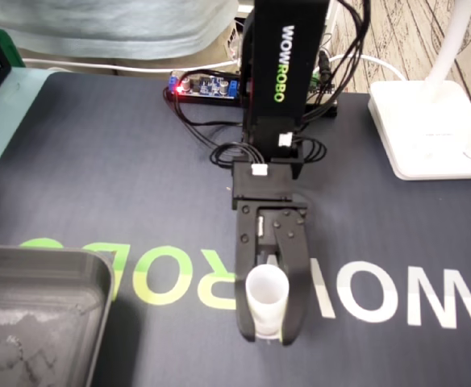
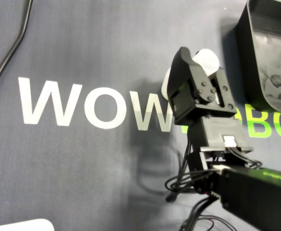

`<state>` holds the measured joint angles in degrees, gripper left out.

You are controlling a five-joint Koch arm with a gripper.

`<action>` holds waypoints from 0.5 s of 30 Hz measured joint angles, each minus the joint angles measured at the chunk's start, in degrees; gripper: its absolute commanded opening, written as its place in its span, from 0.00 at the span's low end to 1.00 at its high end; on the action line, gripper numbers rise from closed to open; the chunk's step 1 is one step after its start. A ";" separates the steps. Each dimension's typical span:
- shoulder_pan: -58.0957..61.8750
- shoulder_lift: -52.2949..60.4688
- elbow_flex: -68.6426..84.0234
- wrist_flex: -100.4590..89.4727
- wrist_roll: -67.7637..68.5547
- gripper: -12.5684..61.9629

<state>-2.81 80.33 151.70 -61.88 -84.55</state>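
A small white cup (image 1: 266,297) sits between the two black fingers of my gripper (image 1: 269,332) over the dark mat, near the white "WOW" lettering. The fingers press against both of its sides, so the gripper is shut on it. In the overhead view the gripper (image 2: 194,65) covers most of the cup (image 2: 207,58); only its rim and a sliver on the left show. Whether the cup rests on the mat or hangs just above it I cannot tell.
A grey metal tray (image 1: 98,270) lies at the front left of the fixed view, top right in the overhead view (image 2: 244,43). A white lamp base (image 1: 425,133) stands back right. A circuit board (image 1: 207,85) and wires sit by the arm's base.
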 measured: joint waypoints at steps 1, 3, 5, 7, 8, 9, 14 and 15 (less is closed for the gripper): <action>-0.09 0.88 -0.18 0.00 0.00 0.19; -0.09 2.90 -0.70 0.09 0.09 0.19; 0.00 5.01 -2.81 2.11 1.05 0.19; 0.35 6.33 -3.08 4.04 1.49 0.19; 0.53 7.91 -3.78 6.06 2.02 0.19; 0.62 8.17 -3.96 6.33 2.11 0.19; 1.32 14.33 -7.12 12.92 4.92 0.19; 2.29 16.87 -8.35 16.08 6.15 0.19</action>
<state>-0.53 97.21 143.35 -45.79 -78.40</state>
